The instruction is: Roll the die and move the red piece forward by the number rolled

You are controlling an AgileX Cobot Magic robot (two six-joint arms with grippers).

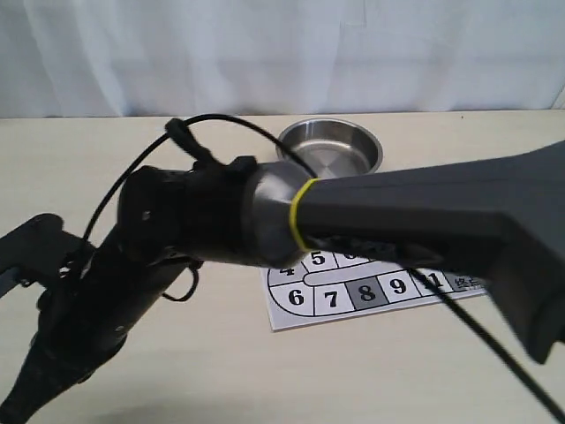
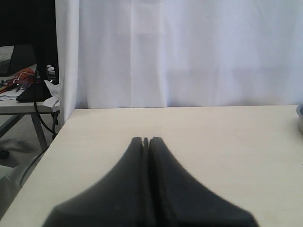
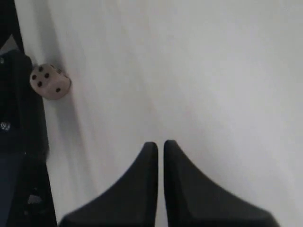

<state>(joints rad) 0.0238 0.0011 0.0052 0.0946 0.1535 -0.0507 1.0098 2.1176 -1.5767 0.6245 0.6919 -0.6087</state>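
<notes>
Die [image 3: 49,81] shows only in right wrist view: clear of right claw [image 3: 160,147], out beyond the tips and off to one side, w/ pale backdrop behind. We can't tell if it rests on anything. Right claw is pressed nearly together, thin slit, holding nothing. Left claw [image 2: 146,141] is pressed together too, over bare table [image 2: 227,142]. Red piece isn't visible; right arm [image 1: 424,212] blocks most of board [image 1: 331,298]. Right arm's prob. nearer, we judge.

In view are one die [image 3: 49,81], one steel bowl [image 1: 353,132], one numbered board sheet [image 1: 353,299], one pale desk [image 1: 221,371] and two black grippers, namely the left gripper [image 2: 146,140] and the right gripper [image 3: 156,144]
</notes>
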